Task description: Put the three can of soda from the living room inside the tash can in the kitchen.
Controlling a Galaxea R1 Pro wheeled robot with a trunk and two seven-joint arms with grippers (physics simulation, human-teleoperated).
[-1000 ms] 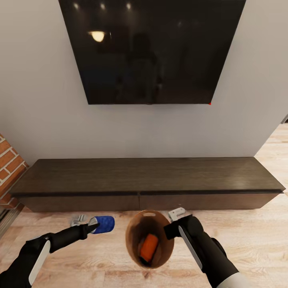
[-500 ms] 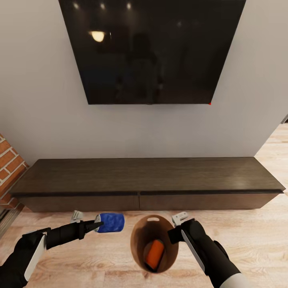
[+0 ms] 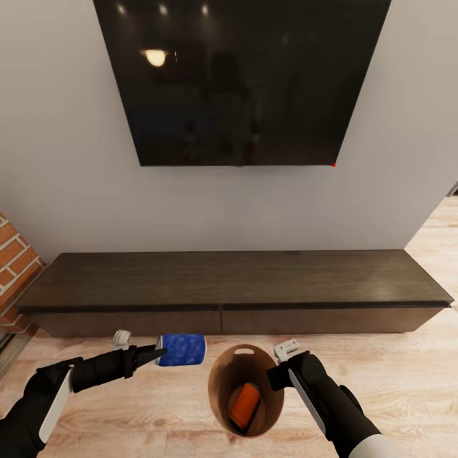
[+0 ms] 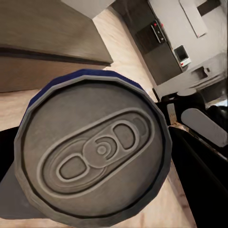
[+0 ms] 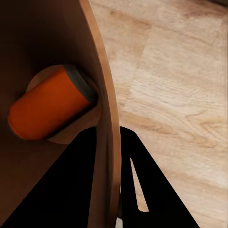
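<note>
Left claw (image 3: 152,353) carried blue can (image 3: 182,349) rightward toward bin (image 3: 224,372), bin shifted slightly right

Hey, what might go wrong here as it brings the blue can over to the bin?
The blue can lies sideways in the left gripper, beside the bin and not yet over its opening; released now, it would likely hit the floor.

The right gripper pinches the bin's thin wall, one finger inside and one outside. A bump from the can could tilt the bin or loosen that hold, spilling the orange can inside.
</note>
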